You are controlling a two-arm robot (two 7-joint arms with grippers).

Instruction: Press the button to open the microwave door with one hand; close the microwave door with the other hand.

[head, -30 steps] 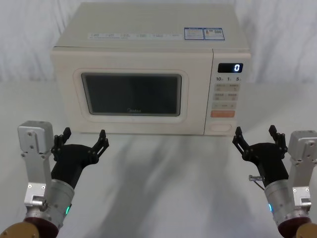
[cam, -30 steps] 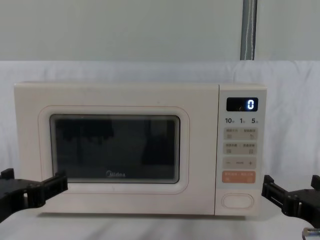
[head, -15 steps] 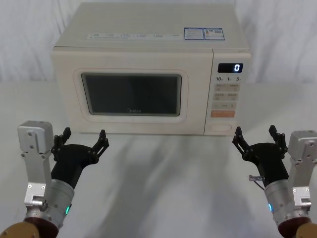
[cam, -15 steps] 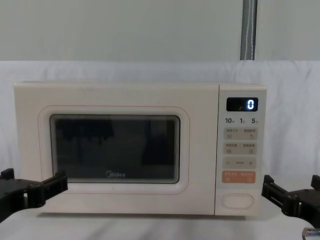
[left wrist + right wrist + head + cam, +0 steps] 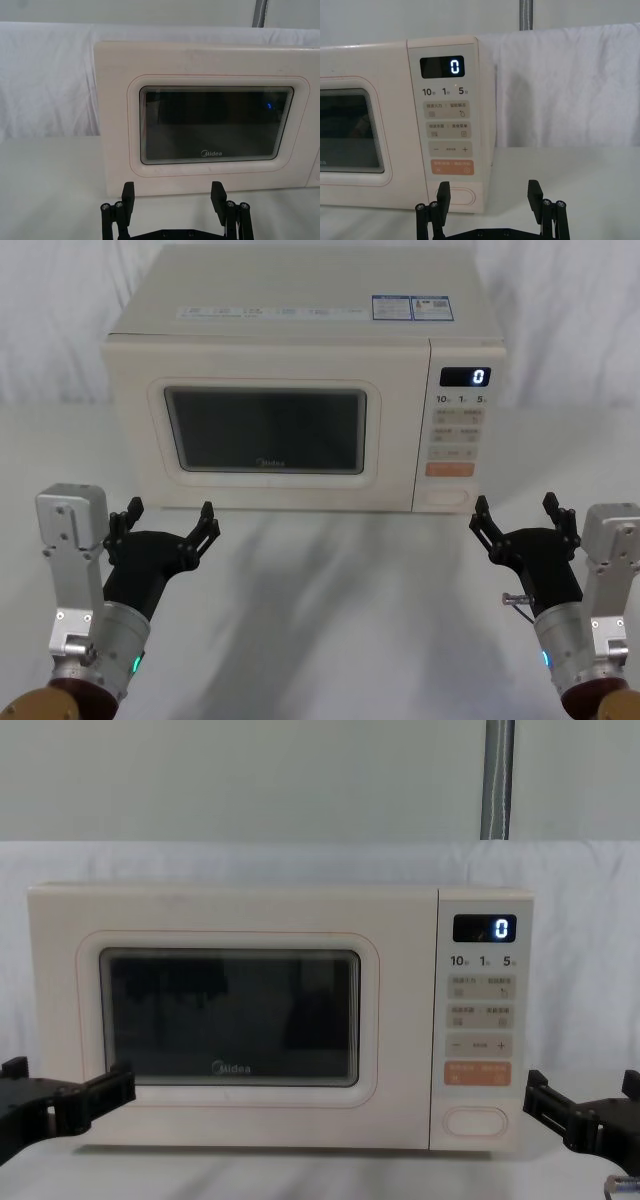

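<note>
While the microwave (image 5: 300,390) sits square on the white-draped table (image 5: 340,610), facing me with its long side running left to right, I see the microwave door (image 5: 265,425) shut flush, so nothing inside can be made out through the dark window (image 5: 265,430). To the door's right stands the narrow control panel (image 5: 458,425), its display (image 5: 465,377) reading 0. At the panel's foot lies the button (image 5: 442,497), a wide oval lying crosswise under the orange key (image 5: 449,469). My left gripper (image 5: 168,521) hovers just in front of the door's lower left corner, fingers spread apart and holding nothing. My right gripper (image 5: 519,516) hovers near the button, slightly to its right, short of touching, its fingers likewise spread and empty.
</note>
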